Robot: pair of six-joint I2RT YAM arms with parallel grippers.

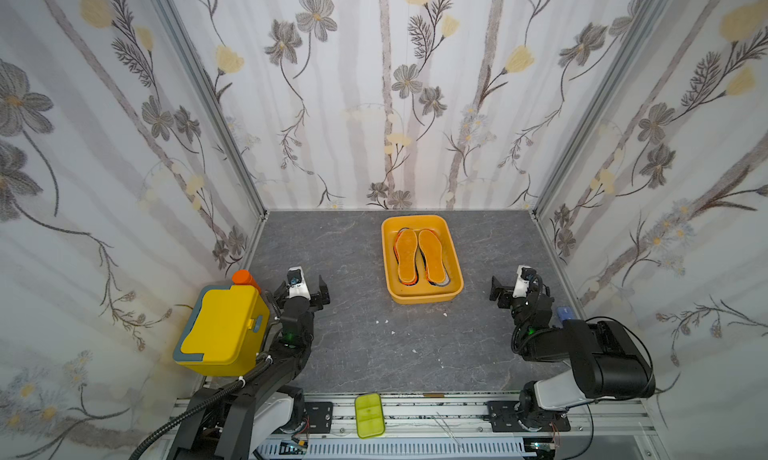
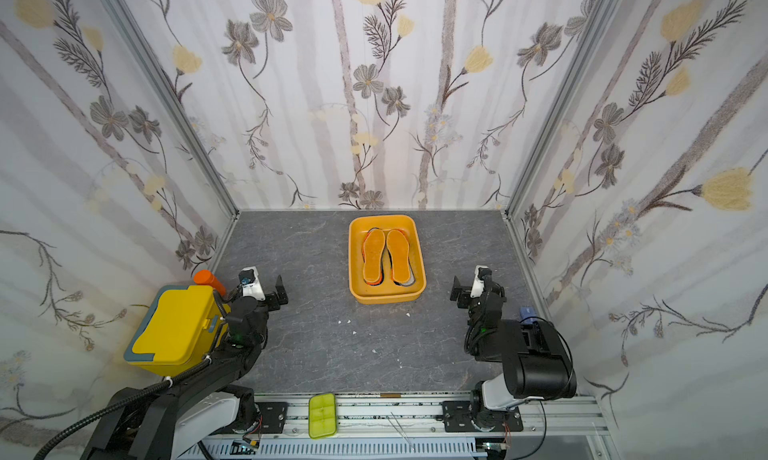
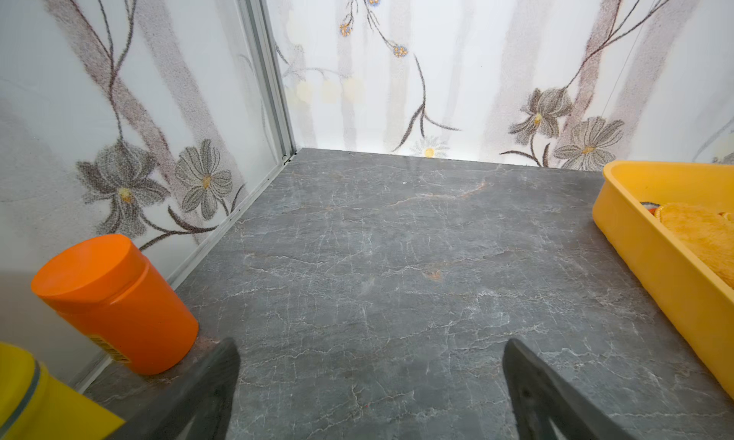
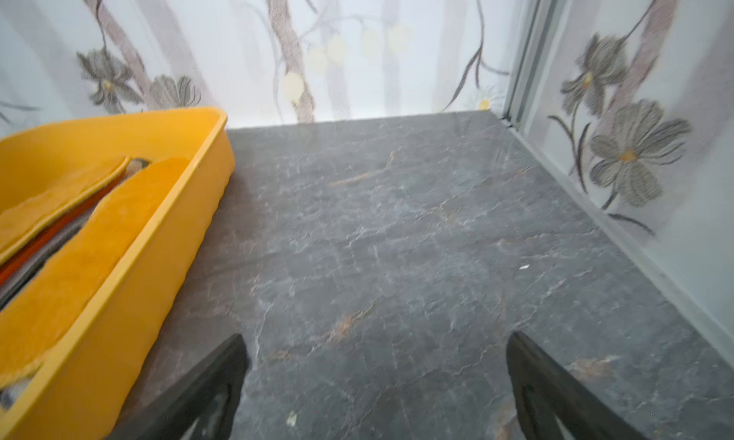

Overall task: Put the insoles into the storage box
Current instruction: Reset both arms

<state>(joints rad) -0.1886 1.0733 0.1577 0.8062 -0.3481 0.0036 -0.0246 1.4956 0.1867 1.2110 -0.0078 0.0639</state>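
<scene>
Lying in the storage box [image 1: 420, 299] toward the back of the table [image 1: 353, 354], the insoles [image 1: 430, 256] are stacked so only the top orange-yellow pair shows fully, with red-orange, black and grey edges beneath too hidden to count. The left gripper [image 1: 303, 287] and right gripper [image 1: 519, 287] hover empty on either side, fingers spread wide; each wrist view cuts the box off, and an orange tub [image 3: 115, 303] sits half hidden behind a yellow lidded box [image 1: 222, 333]

No legible text, brand or number anywhere. Orange container [image 3: 115, 299], lower left of the left wrist view, bears a yellow label strip [image 3: 109, 346] near its base; print too small to read.
</scene>
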